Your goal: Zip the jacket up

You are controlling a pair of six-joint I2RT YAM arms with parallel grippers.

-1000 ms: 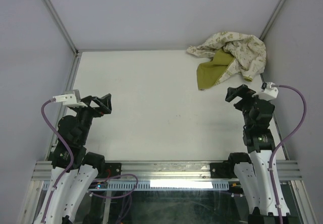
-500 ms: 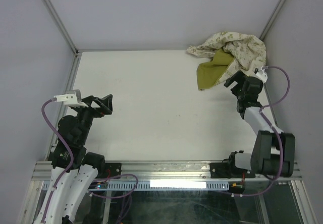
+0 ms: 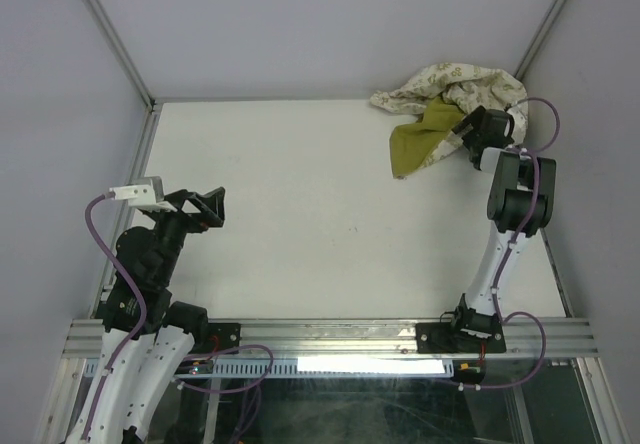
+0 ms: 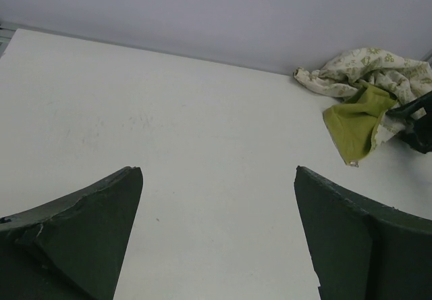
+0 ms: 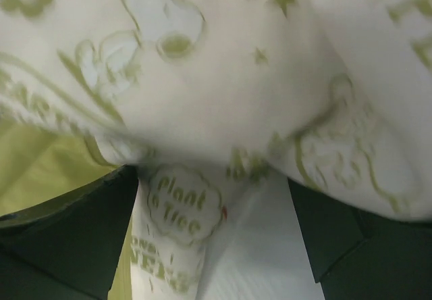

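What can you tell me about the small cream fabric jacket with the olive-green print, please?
The small cream fabric jacket lies crumpled in a heap at the far right corner of the white table. Soft cloth, printed with olive-green cartoon motifs and words; plain olive-green lining spills out on its left. No zip shows. The open right gripper straddles a fold at its near edge.

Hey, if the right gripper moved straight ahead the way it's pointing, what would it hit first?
The jacket: its cream printed fabric fills the view just ahead of the open right gripper, probably very close, though depth is unclear.
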